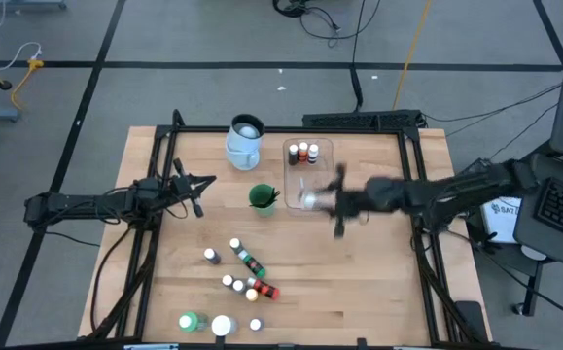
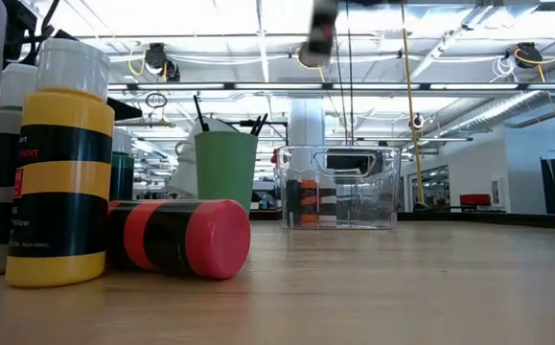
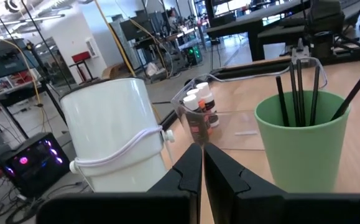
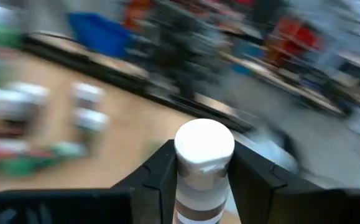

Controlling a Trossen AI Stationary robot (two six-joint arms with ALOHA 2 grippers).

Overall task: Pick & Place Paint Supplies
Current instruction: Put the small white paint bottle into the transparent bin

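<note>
My right gripper (image 1: 337, 204) hangs above the table beside the clear tub (image 1: 308, 173), shut on a white-capped paint bottle (image 4: 204, 149); the low view shows it high up (image 2: 320, 34). Three small bottles (image 1: 302, 153) stand in the tub. A green cup (image 1: 262, 196) holds dark brushes (image 3: 298, 87). Several small bottles (image 1: 245, 261) stand or lie near the table's near edge, with a green bottle (image 1: 189, 321) and a white jar (image 1: 223, 326). My left gripper (image 1: 198, 190), shut (image 3: 201, 165), waits left of the cup. My right gripper pinches the small bottle between its two fingers (image 4: 161, 168), on the body just below the white cap (image 4: 204, 144). The cap stands out past the fingertips. The bottle is lifted clear of the table; its lower part is hidden by the gripper.
A pale blue-white jug (image 1: 245, 139) stands at the far side, left of the tub. Black frame rails (image 1: 159, 175) run along the table's left and right sides. A yellow bottle (image 2: 61, 172) and a lying red one (image 2: 181, 238) are close to the low camera. Bare wood (image 1: 359, 282) lies right of the bottles.
</note>
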